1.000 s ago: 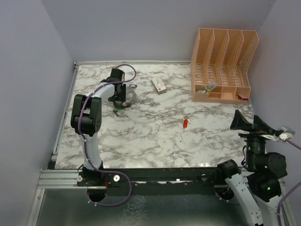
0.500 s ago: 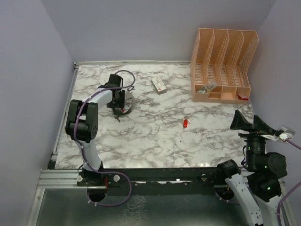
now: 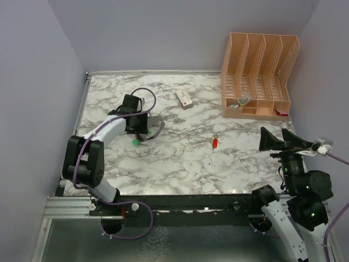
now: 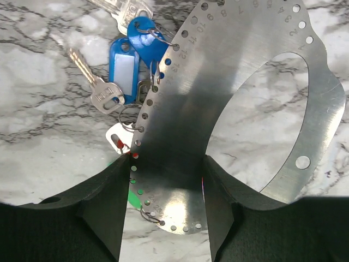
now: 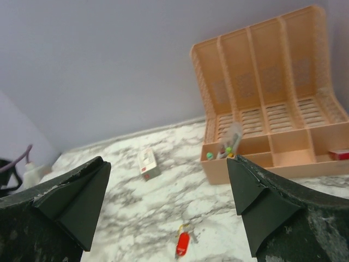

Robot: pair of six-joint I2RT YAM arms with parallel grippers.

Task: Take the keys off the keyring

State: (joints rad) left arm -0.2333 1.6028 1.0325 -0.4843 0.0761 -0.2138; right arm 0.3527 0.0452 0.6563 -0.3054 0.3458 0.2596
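The left pincer point(image 4: 166, 164) is closed on the keyring point(image 4: 245, 49) — a flat, curved metal band pierced along its edge by a row of small numbered holes — which is clamped at its lower bend between the two black fingers point(image 4: 103, 207). The band is held low over the marbled counter point(image 4: 43, 136), at the counter's left-centre part as seen from above, with its oval opening to the right of the grip. From holes on the band's left edge the keys point(image 4: 98, 90) are hung by thin wire rings: a plain silver key, a blue tag point(image 4: 122, 65) with a white label, a blue-headed key above that, and a white tag point(image 4: 117, 136) with a red mark just beside the left finger. A sliver of green is seen under the band next to that finger.

Well apart from the keyring, toward the middle of the counter, a red key point(image 3: 216, 142) is seen lying alone. A white box point(image 3: 184, 98) with a red mark is set behind the keyring and to its right, and an orange file organizer point(image 3: 259, 76) is stood at the far right corner, a few small items in its front trays.

The right pincer point(image 5: 165, 164) is held above the counter's near right edge — jaws spread wide, nothing between them.
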